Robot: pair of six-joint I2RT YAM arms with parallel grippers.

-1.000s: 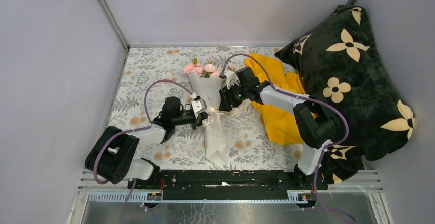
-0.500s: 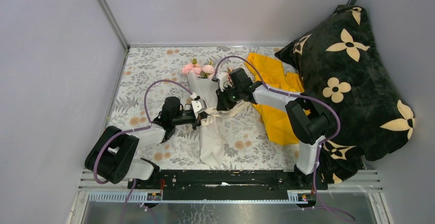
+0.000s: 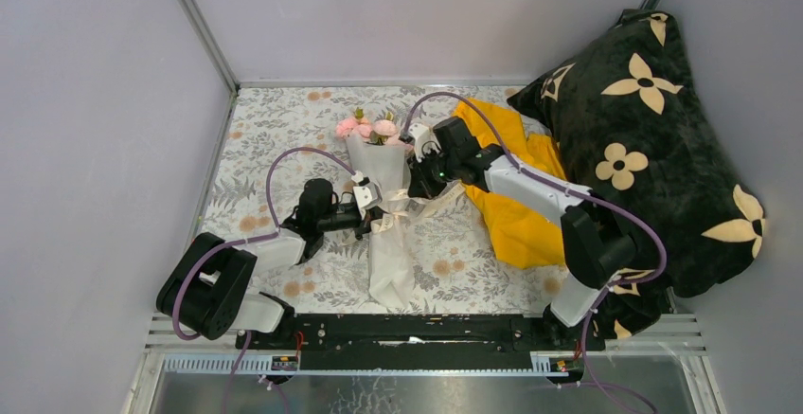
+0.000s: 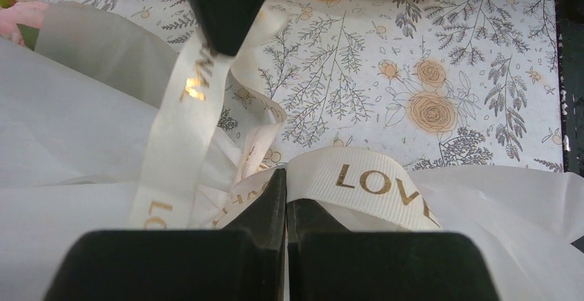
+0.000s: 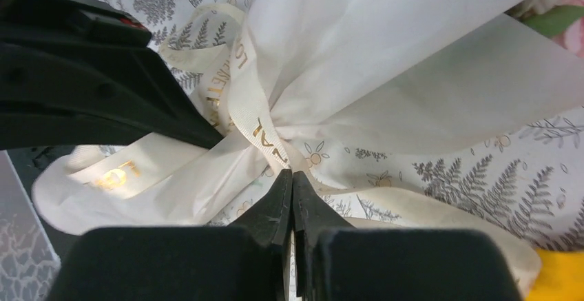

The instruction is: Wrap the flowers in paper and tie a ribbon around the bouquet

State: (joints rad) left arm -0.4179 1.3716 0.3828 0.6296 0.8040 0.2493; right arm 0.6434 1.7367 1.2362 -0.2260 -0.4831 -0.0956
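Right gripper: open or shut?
Shut on the ribbon: in the right wrist view the right gripper's fingers meet, with the ribbon pinched at their tips.

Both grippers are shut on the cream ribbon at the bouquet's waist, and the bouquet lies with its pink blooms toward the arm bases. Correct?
No. The top external view shows the bouquet lying with its pink blooms toward the far edge, away from the arm bases. The rest holds: the left gripper and right gripper are shut on the cream ribbon at its waist.
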